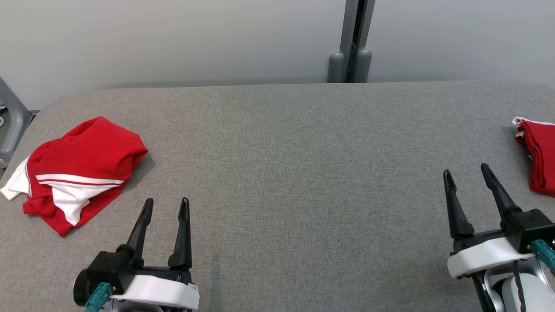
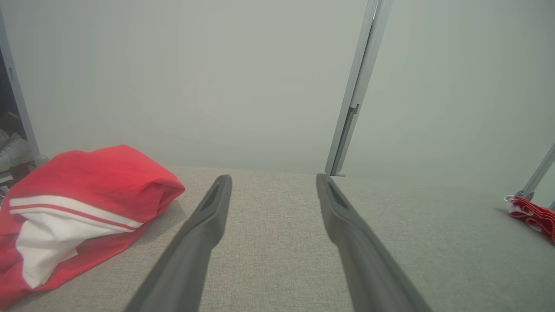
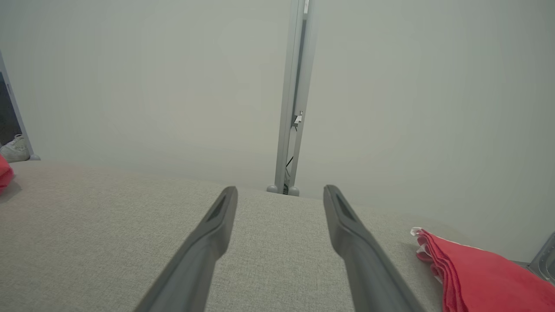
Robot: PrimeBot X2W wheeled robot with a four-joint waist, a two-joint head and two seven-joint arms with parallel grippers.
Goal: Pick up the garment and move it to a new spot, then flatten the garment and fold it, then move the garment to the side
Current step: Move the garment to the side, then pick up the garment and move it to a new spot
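Observation:
A crumpled red garment with white panels and stripes (image 1: 78, 171) lies in a heap at the left of the grey table (image 1: 295, 173). In the left wrist view the garment (image 2: 82, 208) sits just left of my fingers. My left gripper (image 1: 167, 207) hovers open a little to the right of the heap, with nothing between its fingers. At the lower right my right gripper (image 1: 467, 172) is also open and empty, far from the heap. In the left wrist view the left gripper (image 2: 273, 180) points at the bare cloth surface; the right gripper (image 3: 281, 193) does the same in the right wrist view.
A folded red stack of cloth (image 1: 540, 156) rests at the table's right edge, close to my right gripper; the stack (image 3: 481, 277) is beside the right finger. A grey post (image 1: 353, 41) stands behind the table against the pale wall. A metal frame (image 1: 11, 119) borders the left end.

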